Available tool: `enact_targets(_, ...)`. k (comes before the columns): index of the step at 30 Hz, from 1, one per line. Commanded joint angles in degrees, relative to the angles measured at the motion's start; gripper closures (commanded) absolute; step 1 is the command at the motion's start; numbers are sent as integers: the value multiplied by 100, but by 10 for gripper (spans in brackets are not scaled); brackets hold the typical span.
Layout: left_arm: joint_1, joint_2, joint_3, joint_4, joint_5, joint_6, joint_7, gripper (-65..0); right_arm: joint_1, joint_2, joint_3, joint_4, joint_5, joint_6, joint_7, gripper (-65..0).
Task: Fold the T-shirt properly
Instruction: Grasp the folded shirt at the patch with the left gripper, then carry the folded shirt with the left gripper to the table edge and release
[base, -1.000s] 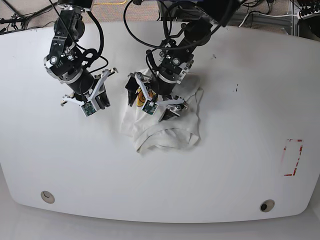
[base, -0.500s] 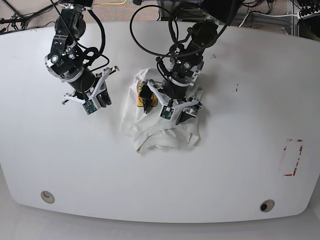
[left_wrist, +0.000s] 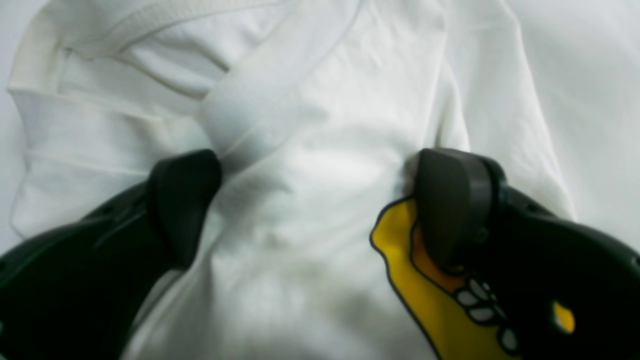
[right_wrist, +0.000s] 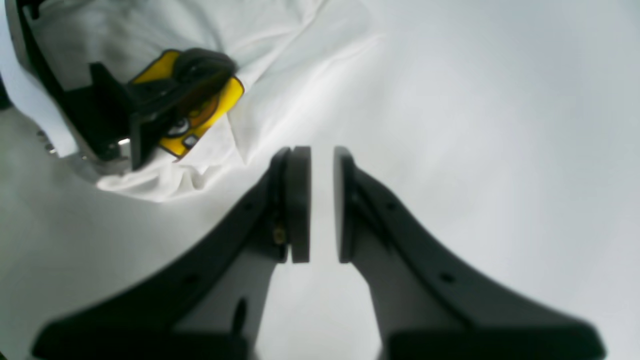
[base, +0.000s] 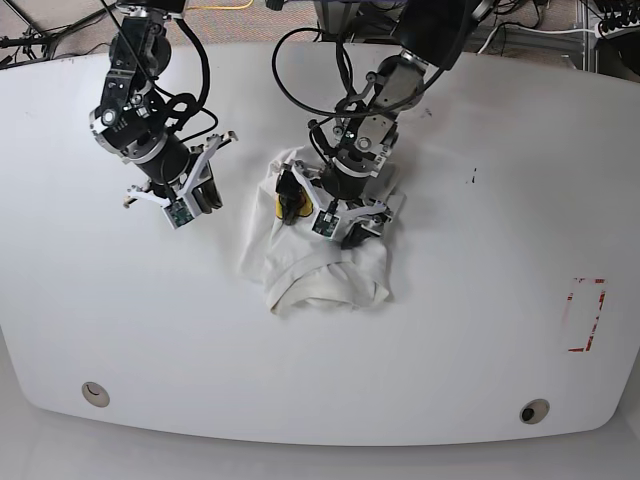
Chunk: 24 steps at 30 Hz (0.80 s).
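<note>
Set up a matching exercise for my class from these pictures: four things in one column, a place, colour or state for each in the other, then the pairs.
Things:
1. left tool
2. right tool
3. T-shirt
4. cartoon graphic

Descriptions:
A. yellow with a black outline
B. nearly shut, over bare table
C. white, bunched at mid-table
D. wide open, fingertips on the cloth

Pairs: 1-D, 2-B, 3-C, 4-A
</note>
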Motion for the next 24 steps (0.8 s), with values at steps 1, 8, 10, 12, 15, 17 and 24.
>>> enact_targets(1, 226, -295, -128, -124, 116, 34, 607, -585, 57, 36, 23, 113, 91, 3, 144, -75)
enact_targets(8, 1009, -928, -805, 694, 116, -511, 836, -585, 110, 36, 5, 113, 91, 3, 144, -75)
enact_targets(10, 1237, -1113, -1121, 949, 116, -836, 977, -585, 110, 36, 5, 113, 91, 3, 144, -75)
enact_targets(12, 1431, -1236, -1429, 1133, 116, -1117, 1047, -585, 110, 36, 5, 113, 91, 3, 144, -75)
enact_targets(15, 1703, -1447, -1957, 1283, 116, -1539, 1064, -582, 110, 36, 5, 113, 91, 3, 144, -75)
enact_targets(17, 1853, -1614, -2326, 1318, 116, -1742, 1064, -582, 92, 36, 5, 122, 91, 3, 144, -75)
enact_targets(24, 2108, -2009, -3521, 1212, 116, -2445, 1064, -581, 4, -193, 23, 122, 82, 3, 170, -73)
